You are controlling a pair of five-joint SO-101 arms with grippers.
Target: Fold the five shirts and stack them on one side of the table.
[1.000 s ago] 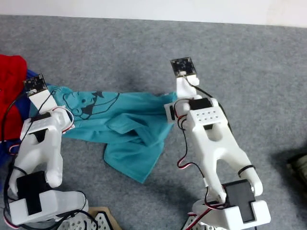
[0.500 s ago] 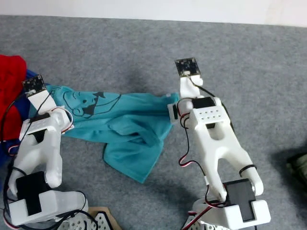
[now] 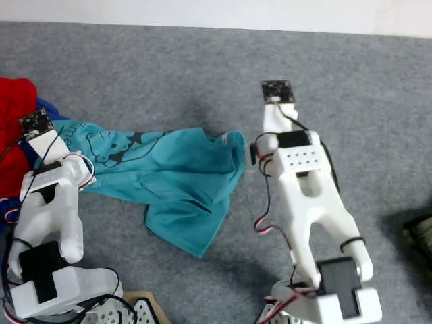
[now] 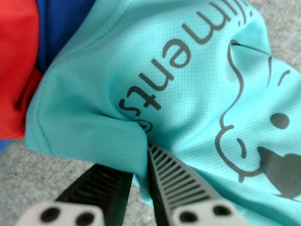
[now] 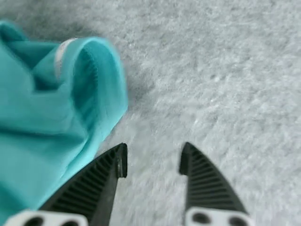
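A teal shirt with a dark cartoon print lies crumpled across the middle of the grey table. My left gripper is shut on a fold of the teal shirt near its printed lettering, at the shirt's left end. My right gripper stands open over bare carpet just beside the shirt's right hem, with nothing between its fingers. In the high view the right arm sits just right of the shirt's edge and the left arm is at its left end.
A red shirt and a blue one are piled at the table's left edge, under the teal shirt's end. A dark object sits at the right edge. Bare grey surface extends to the right and the back.
My right gripper has let go of the shirt's right edge and moved right, off the cloth. The left arm has barely moved its end, and the shirt still lies crumpled.
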